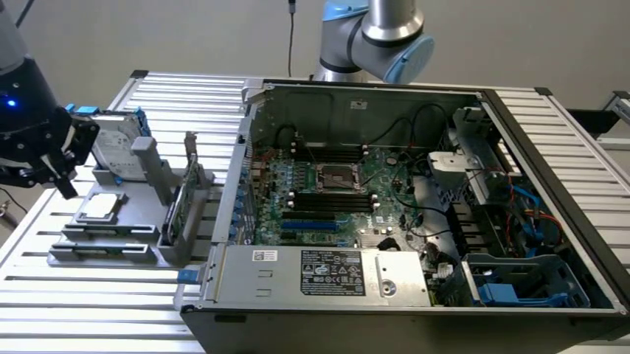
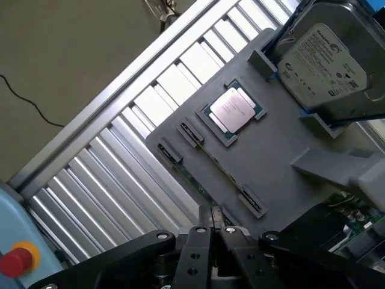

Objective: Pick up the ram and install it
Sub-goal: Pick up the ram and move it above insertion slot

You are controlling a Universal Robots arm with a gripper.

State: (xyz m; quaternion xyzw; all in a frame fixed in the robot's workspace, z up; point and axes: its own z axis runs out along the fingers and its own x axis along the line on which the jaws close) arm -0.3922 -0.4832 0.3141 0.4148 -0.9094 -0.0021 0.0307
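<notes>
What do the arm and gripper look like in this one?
The arm is silver-grey tubing with light blue joint caps. The gripper is black, with angular linkage fingers dotted with bolt heads. A small blue light glows on its body.

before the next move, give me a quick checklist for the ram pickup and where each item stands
1. The hand open for a grasp: not ok. It is shut, with nothing between its fingers.
2. The ram in the grey holder: ok, it stands on edge there.
3. The hand lined up over the ram: cannot tell. In the exterior view it hangs by the holder's left end, near the drive.
4. The black slots free: ok, they look empty.
5. The case open: ok, the board is exposed from above.
</notes>
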